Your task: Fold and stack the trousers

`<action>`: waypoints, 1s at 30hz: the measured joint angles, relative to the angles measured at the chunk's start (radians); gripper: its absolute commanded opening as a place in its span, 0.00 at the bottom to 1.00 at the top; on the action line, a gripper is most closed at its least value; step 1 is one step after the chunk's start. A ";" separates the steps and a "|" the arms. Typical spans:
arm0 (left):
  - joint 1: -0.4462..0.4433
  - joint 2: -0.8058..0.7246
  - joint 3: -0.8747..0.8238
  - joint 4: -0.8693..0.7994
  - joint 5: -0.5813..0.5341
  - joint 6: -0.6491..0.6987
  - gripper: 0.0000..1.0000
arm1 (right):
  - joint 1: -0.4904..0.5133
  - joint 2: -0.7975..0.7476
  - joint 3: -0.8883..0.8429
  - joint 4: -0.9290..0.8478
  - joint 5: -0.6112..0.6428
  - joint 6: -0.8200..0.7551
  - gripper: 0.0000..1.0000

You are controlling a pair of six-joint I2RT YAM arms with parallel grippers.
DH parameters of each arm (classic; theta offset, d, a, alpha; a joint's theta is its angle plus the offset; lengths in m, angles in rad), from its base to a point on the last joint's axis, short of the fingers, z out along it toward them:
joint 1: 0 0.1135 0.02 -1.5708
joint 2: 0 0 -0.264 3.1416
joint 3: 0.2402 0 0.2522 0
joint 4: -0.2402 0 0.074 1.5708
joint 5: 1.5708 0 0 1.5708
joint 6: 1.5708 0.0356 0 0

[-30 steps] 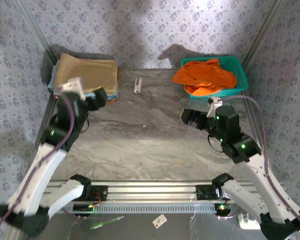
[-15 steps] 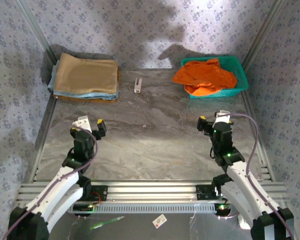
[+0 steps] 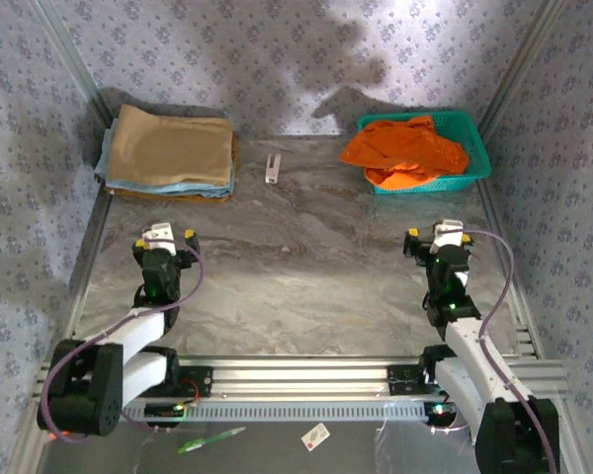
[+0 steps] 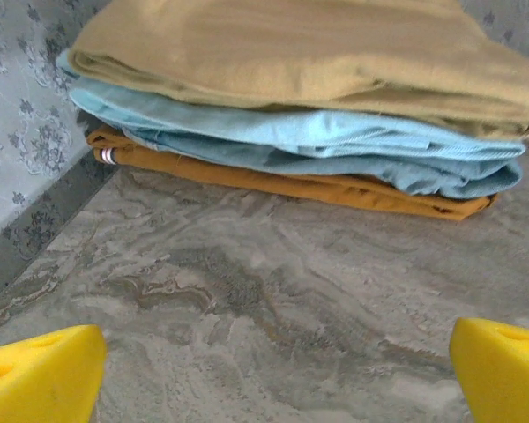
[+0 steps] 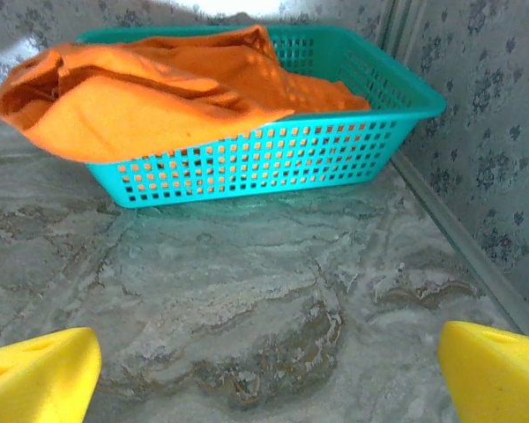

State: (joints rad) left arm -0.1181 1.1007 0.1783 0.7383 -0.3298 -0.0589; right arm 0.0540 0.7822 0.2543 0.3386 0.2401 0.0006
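The tan trousers (image 3: 170,148) lie folded on top of a stack at the back left of the table. In the left wrist view the trousers (image 4: 291,44) rest on a light blue folded cloth (image 4: 317,137), with an ochre garment (image 4: 335,187) at the bottom. My left gripper (image 3: 165,239) is pulled back near the left front, well short of the stack, open and holding nothing; its yellow fingertips (image 4: 44,370) flank bare table. My right gripper (image 3: 436,237) sits at the right front, open and holding nothing, with bare table between its yellow fingertips (image 5: 494,370).
A teal basket (image 3: 474,148) at the back right holds a bright orange garment (image 3: 405,150); the right wrist view has the basket (image 5: 273,163) straight ahead. A small white clip (image 3: 272,168) lies at the back middle. Patterned walls close in the table on three sides.
The left arm has drawn back toward the near edge, away from the stack, and the right has moved to the right. Both grippers stayed open.
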 measured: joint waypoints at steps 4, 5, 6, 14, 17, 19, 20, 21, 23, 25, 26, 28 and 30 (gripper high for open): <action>0.043 0.136 0.005 0.086 0.055 0.015 1.00 | -0.040 0.021 -0.038 0.036 -0.043 -0.001 1.00; 0.051 0.167 0.007 0.097 0.065 0.018 1.00 | -0.051 0.029 -0.042 0.041 -0.055 -0.001 1.00; 0.058 0.192 0.009 0.105 0.075 0.022 1.00 | -0.060 0.036 -0.044 0.046 -0.064 0.000 1.00; 0.097 0.440 0.124 0.175 0.148 0.030 1.00 | -0.103 0.150 -0.066 0.179 -0.164 0.002 1.00; 0.114 0.440 0.196 0.131 0.174 0.028 1.00 | -0.109 0.281 -0.073 0.284 -0.201 0.002 1.00; 0.119 0.439 0.218 0.127 0.184 0.027 1.00 | -0.109 0.378 -0.068 0.341 -0.212 0.010 1.00; 0.121 0.439 0.220 0.124 0.186 0.025 1.00 | -0.112 0.421 -0.060 0.349 -0.218 0.016 1.00; 0.122 0.439 0.220 0.120 0.188 0.024 1.00 | -0.114 0.447 -0.047 0.343 -0.220 0.019 0.99; 0.123 0.439 0.220 0.100 0.192 0.024 1.00 | -0.118 0.488 -0.007 0.335 -0.222 0.031 1.00; 0.123 0.439 0.220 0.091 0.194 0.024 1.00 | -0.124 0.505 0.033 0.335 -0.222 0.039 1.00; 0.123 0.439 0.220 0.090 0.196 0.024 1.00 | -0.128 0.510 0.049 0.340 -0.223 0.040 1.00; 0.123 0.439 0.220 0.089 0.200 0.024 1.00 | -0.133 0.521 0.057 0.380 -0.222 0.040 1.00; 0.123 0.439 0.220 0.086 0.203 0.024 1.00 | -0.135 0.574 0.046 0.471 -0.213 0.041 1.00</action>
State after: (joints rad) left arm 0.0048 1.5394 0.3988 0.8242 -0.1265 -0.0345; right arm -0.0811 1.3563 0.3004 0.8097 0.0273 0.0414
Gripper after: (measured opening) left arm 0.994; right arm 0.996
